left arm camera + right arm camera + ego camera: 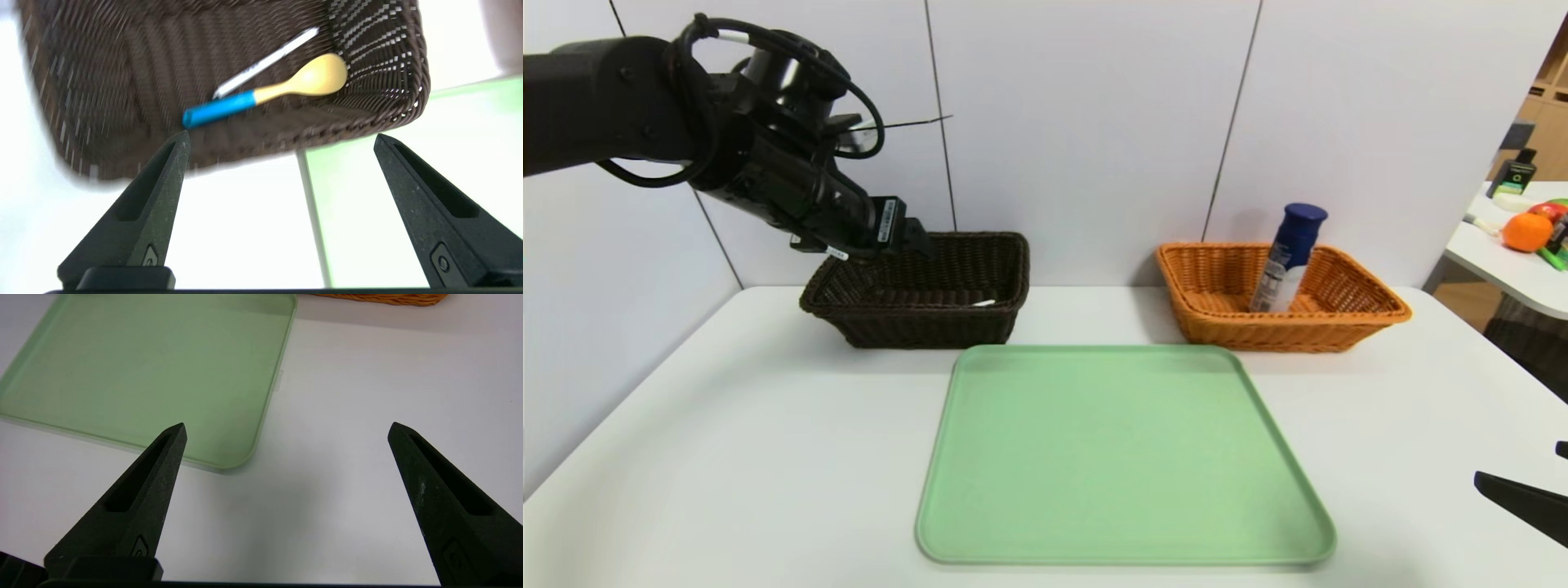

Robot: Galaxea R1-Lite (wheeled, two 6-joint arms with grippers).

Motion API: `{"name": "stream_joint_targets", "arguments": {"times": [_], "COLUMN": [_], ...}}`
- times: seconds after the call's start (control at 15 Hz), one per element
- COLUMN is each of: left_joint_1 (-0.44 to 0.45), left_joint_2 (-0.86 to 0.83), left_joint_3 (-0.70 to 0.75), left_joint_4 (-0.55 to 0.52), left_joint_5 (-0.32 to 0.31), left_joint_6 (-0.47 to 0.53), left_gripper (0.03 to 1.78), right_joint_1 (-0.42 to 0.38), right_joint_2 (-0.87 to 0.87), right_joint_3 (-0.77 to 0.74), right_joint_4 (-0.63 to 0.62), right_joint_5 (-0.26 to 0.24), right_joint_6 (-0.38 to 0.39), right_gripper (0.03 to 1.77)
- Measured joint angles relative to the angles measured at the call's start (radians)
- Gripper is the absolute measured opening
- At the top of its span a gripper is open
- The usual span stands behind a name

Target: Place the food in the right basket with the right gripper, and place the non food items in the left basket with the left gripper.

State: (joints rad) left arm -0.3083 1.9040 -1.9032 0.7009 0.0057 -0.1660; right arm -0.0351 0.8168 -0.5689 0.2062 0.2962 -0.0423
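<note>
Since nothing remains on the green tray [1123,457], handling notes:
spoon [265,93]: light, rigid, smooth; grasp handle; inside left basket [380,106].
left gripper [282,139]: wide open, empty, above left basket.
right gripper [286,428]: wide open, empty, beside tray.

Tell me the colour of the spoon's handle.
Bright blue; the spoon shows best in the left wrist view.

Around me, apart from the job

A pale green tray [1123,457] lies flat on my white table [727,425], near its front edge; off to my right a second white table [1515,273] carries an orange fruit [1526,232] and a dark bottle [1515,175]
</note>
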Motion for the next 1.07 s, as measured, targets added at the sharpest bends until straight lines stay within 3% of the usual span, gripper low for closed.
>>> {"name": "stream_joint_targets", "arguments": {"times": [0.13,0.27,0.4,0.73,1.07], "left_joint_1": [-0.044,-0.08,-0.118,-0.162,-0.165], "left_joint_2": [-0.067,-0.139,-0.23,-0.514,-0.822], "left_joint_3": [0.059,0.163,0.276,0.533,0.769], "left_joint_4": [0.06,0.086,0.09,0.09,0.077], "left_joint_5": [0.158,0.296,0.377,0.419,0.438], "left_joint_6": [-0.169,-0.271,-0.313,-0.337,-0.277], "left_gripper": [1.62,1.64,1.66,1.67,1.69], "right_joint_1": [0.0,-0.004,-0.007,-0.008,-0.009], "right_joint_2": [0.009,0.012,0.01,-0.053,-0.184], "right_joint_3": [-0.001,-0.021,-0.048,-0.085,-0.154], "right_joint_4": [-0.028,-0.026,-0.023,0.019,0.219], "right_joint_5": [-0.006,-0.022,-0.045,-0.053,-0.065], "right_joint_6": [-0.002,-0.007,-0.026,-0.065,-0.096], "right_gripper": [1.7,1.7,1.7,1.7,1.7]}}
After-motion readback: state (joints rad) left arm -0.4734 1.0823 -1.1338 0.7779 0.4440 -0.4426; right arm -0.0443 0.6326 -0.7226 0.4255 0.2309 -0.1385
